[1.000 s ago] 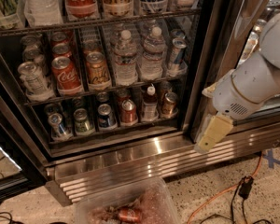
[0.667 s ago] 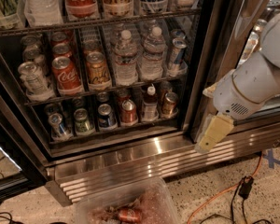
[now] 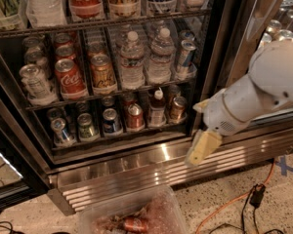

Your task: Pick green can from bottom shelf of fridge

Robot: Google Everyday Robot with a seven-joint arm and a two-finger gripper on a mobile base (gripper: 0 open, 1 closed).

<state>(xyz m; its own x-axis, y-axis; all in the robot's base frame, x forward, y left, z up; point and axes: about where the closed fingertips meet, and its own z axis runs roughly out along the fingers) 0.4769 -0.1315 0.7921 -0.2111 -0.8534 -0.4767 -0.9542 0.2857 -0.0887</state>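
The fridge [image 3: 136,172] stands open, with dark wire racks of drinks. On the bottom shelf [image 3: 117,138] the green can [image 3: 87,126] stands upright in the front row, second from the left. A silver-blue can [image 3: 62,131] is to its left and a dark blue can [image 3: 111,121] to its right. Further right are a red can [image 3: 134,117], a small white-capped bottle [image 3: 157,108] and a copper can [image 3: 177,107]. My gripper [image 3: 201,148] hangs from the white arm [image 3: 263,87], outside the fridge in front of its steel frame, right of and below the shelf, far from the green can.
The rack above holds Coca-Cola cans [image 3: 70,78] and water bottles [image 3: 132,60]. A clear plastic bin [image 3: 132,216] with a red can in it sits on the floor in front of the base grille. An orange cable [image 3: 224,206] runs across the floor at the right.
My gripper has moved a little to the left and down, closer to the fridge opening. The cans have not moved.
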